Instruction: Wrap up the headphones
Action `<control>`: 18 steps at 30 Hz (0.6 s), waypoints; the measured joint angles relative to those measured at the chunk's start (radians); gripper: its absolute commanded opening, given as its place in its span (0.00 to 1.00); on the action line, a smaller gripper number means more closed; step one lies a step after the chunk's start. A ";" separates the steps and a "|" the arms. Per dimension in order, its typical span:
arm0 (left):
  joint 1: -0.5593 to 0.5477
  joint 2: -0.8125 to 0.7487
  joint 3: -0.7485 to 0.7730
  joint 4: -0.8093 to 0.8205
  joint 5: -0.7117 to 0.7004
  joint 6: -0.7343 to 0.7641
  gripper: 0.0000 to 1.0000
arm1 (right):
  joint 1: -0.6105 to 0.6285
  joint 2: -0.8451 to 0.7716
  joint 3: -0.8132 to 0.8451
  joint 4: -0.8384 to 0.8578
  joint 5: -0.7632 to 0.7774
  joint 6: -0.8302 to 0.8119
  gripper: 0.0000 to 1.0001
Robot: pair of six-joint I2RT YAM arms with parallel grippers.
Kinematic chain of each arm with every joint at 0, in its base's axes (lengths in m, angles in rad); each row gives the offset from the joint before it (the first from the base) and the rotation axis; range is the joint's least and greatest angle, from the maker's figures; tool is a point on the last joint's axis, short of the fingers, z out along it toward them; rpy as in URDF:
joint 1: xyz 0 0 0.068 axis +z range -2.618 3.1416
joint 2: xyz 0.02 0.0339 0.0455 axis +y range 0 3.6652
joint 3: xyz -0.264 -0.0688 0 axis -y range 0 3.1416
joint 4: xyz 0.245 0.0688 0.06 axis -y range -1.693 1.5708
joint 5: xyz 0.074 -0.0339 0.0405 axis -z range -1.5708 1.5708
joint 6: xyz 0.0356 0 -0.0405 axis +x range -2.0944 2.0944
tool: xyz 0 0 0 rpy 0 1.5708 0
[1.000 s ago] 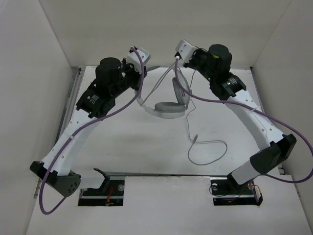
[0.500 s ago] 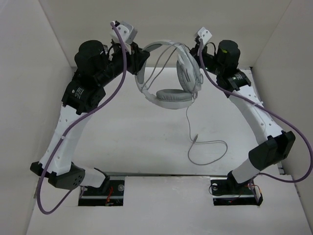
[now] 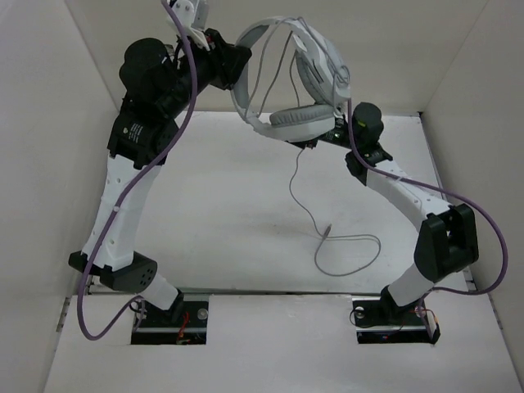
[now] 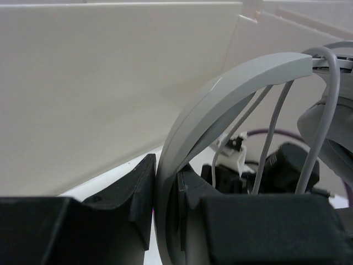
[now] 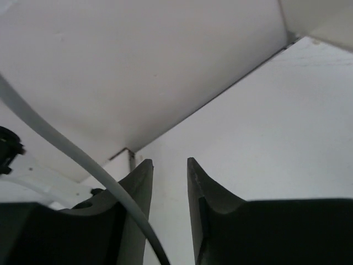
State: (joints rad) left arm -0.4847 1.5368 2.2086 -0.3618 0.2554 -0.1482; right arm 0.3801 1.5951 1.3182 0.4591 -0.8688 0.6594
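Note:
The white headphones (image 3: 286,49) hang in the air at the back. My left gripper (image 3: 237,70) is shut on the curved headband (image 4: 220,94), which is clamped between its jaws (image 4: 166,165). A grey ear cup (image 3: 299,117) faces up. The thin grey cord (image 3: 296,184) drops from the cup to a loose loop on the table (image 3: 352,255). My right gripper (image 3: 318,137) sits just under the ear cup. Its jaws (image 5: 169,163) stand narrowly apart and hold nothing. The cord (image 5: 83,160) crosses in front of its left finger, outside the gap.
White walls close in the table (image 3: 213,221) at the back and on both sides. Purple arm cables (image 3: 164,164) hang along both arms. The cord's plug end (image 3: 327,232) lies mid-table on the right.
My left arm has lifted the headphones higher and toward the back. My right arm has dropped from beside the ear cup to just below it.

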 measured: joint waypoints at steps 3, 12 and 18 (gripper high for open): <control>0.024 0.011 0.034 0.020 -0.048 -0.022 0.00 | 0.017 0.009 -0.092 0.128 -0.005 0.122 0.46; 0.102 0.023 0.082 0.077 -0.292 -0.057 0.00 | 0.201 0.010 -0.175 0.307 -0.025 0.251 0.45; 0.139 0.032 0.083 0.091 -0.461 -0.052 0.00 | 0.331 0.036 -0.154 0.290 -0.069 0.204 0.42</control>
State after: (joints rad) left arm -0.3458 1.5688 2.2913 -0.2707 -0.2054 -0.2001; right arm 0.7113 1.6310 1.1637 0.7486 -0.9382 0.8639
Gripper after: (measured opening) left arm 0.159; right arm 0.429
